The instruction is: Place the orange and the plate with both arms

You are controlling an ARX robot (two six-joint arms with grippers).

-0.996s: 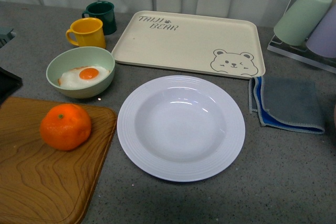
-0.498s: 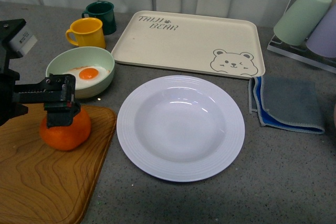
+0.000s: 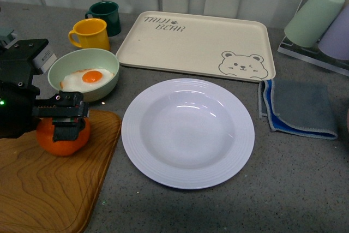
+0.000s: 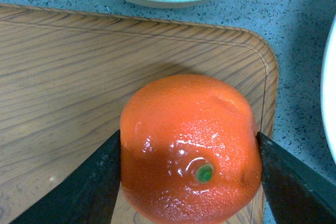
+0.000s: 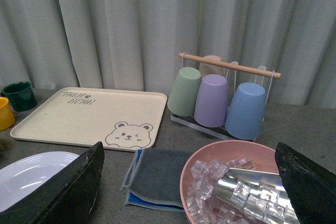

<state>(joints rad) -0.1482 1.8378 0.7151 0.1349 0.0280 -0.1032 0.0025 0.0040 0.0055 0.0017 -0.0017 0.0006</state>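
The orange [image 3: 61, 139] sits on the wooden board [image 3: 43, 184] at the left, its green stem dot facing up in the left wrist view [image 4: 189, 145]. My left gripper [image 3: 64, 119] is shut on it, one dark finger pressed to each side of the fruit [image 4: 79, 182]. The white ridged plate [image 3: 188, 132] lies in the middle of the counter, to the right of the board; a slice of its rim [image 5: 31, 174] shows in the right wrist view. My right gripper [image 5: 189, 192] stands open, out of the front view, above a pink bowl.
A pale green bowl [image 3: 83, 73] with a fried egg sits just behind the board. Yellow mug [image 3: 90, 34] and green mug [image 3: 106, 16] stand further back. The cream bear tray [image 3: 196, 45], a grey cloth [image 3: 299, 107], a cup rack [image 5: 223, 95] and a pink ice bowl [image 5: 236, 182] lie to the right.
My left arm came in from the left, dropped over the orange and shut on it. The orange has shifted slightly left on the board. The plate has not moved.
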